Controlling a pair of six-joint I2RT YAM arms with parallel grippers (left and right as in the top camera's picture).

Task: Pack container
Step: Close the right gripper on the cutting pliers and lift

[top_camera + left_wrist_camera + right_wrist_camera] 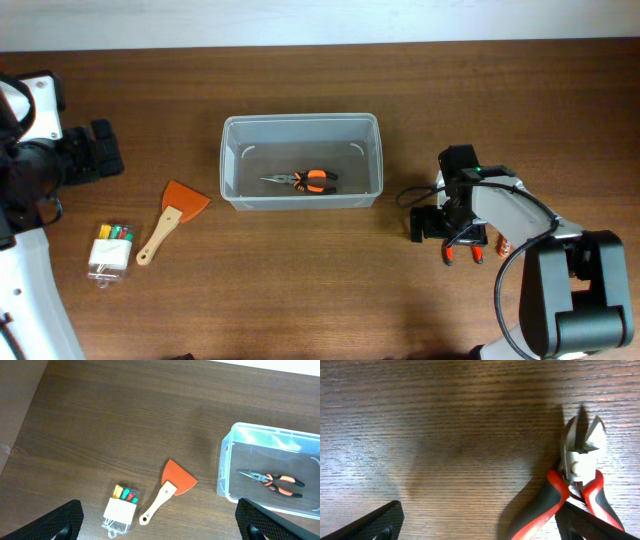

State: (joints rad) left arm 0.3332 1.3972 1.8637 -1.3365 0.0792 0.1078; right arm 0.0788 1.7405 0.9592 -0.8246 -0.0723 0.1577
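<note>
2 pincers stood wide open, each holding nothing; the left pincer [160, 521] hung over the left end of the counter [300, 295], near an orange scraper [177, 479] and a small box of coloured pieces [120, 510]; the right pincer [480, 522] sat low over red-handled cutters [559, 491] lying on the wood, right of the container [229, 165]; the container rested at the counter's middle, with orange-handled pliers [306, 181] lying flat inside.
</note>
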